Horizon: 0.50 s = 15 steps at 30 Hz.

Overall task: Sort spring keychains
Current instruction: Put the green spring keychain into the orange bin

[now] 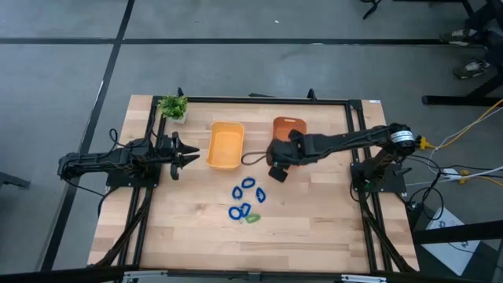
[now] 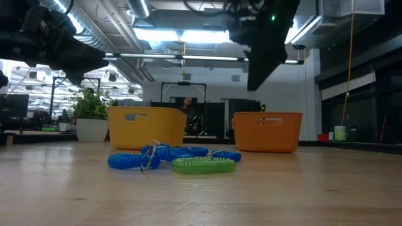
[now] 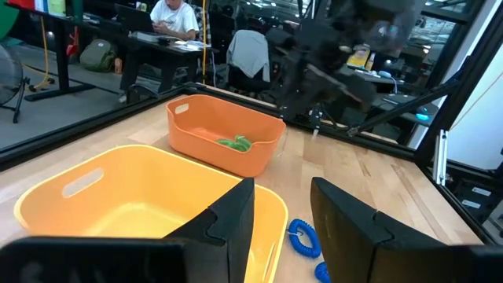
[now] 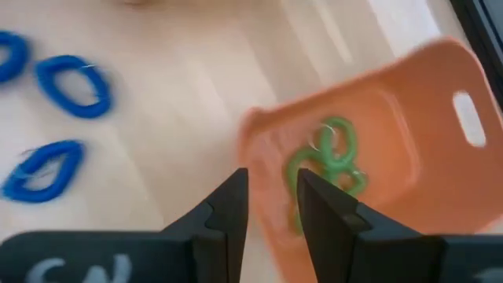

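Several bright blue spring keychains (image 1: 247, 191) and one green one (image 1: 252, 218) lie in a loose group on the wooden table, near its middle; the low view shows the blue coils (image 2: 157, 156) and the green coil (image 2: 202, 164) side by side. More green keychains (image 4: 326, 161) lie inside the orange bin (image 1: 288, 130). My right gripper (image 1: 277, 173) hovers open and empty above the table at the orange bin's near edge (image 4: 271, 206). My left gripper (image 1: 192, 153) waits open, level, just left of the yellow bin (image 1: 225, 145), also seen as (image 3: 281, 212).
A small potted plant (image 1: 173, 106) stands at the table's far left corner. The yellow bin (image 3: 141, 200) shows nothing inside. A dark frame (image 1: 354, 141) runs along the table's edges. People sit in the room behind (image 3: 173, 16). Bare wood lies toward the near edge (image 1: 236, 244).
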### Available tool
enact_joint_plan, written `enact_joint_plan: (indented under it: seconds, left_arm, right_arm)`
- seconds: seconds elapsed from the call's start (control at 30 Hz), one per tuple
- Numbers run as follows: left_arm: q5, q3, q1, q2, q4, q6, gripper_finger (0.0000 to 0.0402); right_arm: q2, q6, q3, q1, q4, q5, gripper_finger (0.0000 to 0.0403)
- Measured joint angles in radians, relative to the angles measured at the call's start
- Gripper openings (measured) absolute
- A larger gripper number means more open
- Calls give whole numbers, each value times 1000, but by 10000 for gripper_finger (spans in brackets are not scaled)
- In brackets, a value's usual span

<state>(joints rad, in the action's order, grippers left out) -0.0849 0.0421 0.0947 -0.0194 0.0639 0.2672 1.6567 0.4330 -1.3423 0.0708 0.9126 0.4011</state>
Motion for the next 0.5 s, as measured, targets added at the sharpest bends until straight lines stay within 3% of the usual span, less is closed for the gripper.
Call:
enact_joint_plan:
  seconds: [0.5]
  left_arm:
    - [0, 0, 0, 0, 0, 0, 123]
  right_arm:
    - [0, -143, -2, 225, -207, -36, 110]
